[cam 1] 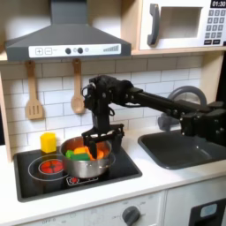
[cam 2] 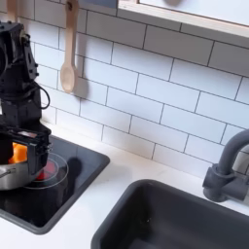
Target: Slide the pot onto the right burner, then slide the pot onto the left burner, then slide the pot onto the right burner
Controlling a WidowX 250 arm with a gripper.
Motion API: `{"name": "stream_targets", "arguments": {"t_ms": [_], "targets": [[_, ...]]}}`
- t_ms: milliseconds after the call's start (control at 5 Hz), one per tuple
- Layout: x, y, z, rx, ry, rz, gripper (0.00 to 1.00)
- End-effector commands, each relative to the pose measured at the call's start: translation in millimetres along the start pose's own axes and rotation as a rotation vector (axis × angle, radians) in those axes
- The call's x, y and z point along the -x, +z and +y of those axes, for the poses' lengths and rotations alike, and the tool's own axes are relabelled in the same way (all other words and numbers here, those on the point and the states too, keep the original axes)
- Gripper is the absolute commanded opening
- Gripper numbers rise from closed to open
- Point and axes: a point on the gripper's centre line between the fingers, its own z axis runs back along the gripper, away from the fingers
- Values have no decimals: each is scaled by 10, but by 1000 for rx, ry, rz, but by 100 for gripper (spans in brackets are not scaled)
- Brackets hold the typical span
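The first exterior view takes in the whole toy kitchen: a grey range hood (cam 1: 66, 40), a microwave (cam 1: 181, 24), two wooden utensils (cam 1: 33, 93) hanging on the white tile wall, a small yellow cup (cam 1: 48, 141) at the back of the black cooktop (cam 1: 124, 168), and a dark sink (cam 1: 181, 150) with a grey faucet (cam 1: 181, 95). The second exterior view stands closer, showing one wooden spoon (cam 2: 67, 60) on the tiles, the sink basin (cam 2: 175, 219) and the faucet's base (cam 2: 229, 170). In the first exterior view the gripper (cam 1: 99, 141) reaches down into the pot (cam 1: 88, 163), its fingers apart on either side of the right rim, though I cannot tell whether they press on it. The one pot holds orange, green and yellow food pieces and sits on the right burner (cam 1: 78, 179), whose thin rings peek out beneath. The left burner (cam 1: 46, 165), with its solid red centre, lies bare on the first exterior view's left. In the second exterior view the gripper (cam 2: 29, 146) hangs over the pot (cam 2: 12, 175) at the frame's left edge.
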Motion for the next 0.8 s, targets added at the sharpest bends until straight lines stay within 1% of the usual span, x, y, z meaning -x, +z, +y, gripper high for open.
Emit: {"name": "stream_targets", "arguments": {"t_ms": [0, 200, 400, 600], "targets": [[-11, -37, 6, 11, 3, 9, 100], [-10, -20, 5, 3, 2, -5, 58], [-12, -25, 8, 3, 10, 2, 0], [-20, -29, 5, 9, 16, 0, 0]]}}
